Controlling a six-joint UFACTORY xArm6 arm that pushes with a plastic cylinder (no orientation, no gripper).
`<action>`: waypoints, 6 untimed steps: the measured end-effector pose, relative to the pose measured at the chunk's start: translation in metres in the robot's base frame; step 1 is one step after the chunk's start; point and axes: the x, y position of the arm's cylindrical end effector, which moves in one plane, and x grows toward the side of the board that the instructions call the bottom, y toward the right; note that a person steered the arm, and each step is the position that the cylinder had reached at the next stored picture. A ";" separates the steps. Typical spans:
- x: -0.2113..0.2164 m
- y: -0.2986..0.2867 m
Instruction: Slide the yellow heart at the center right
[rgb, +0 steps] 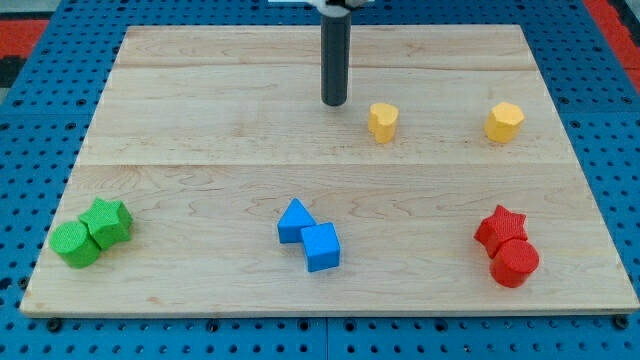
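Down at the view's bottom sit two green blocks (89, 232), two blue blocks (310, 237) and two red ones (507, 247) on the table (200, 150). Further up, the yellow heart (382, 121) lies just right of the tool's tip (334, 103), not touching; the rod holds nothing. A yellow hexagon (505, 121) waits far right.

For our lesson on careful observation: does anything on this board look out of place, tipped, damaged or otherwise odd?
Nothing stands out. The yellow heart and yellow hexagon sit apart near the view's top right; the green, blue and red pairs sit touching along the bottom. All lie flat and intact. My tip is just left of the heart.
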 end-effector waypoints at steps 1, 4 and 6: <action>0.022 0.057; 0.066 0.116; 0.068 0.163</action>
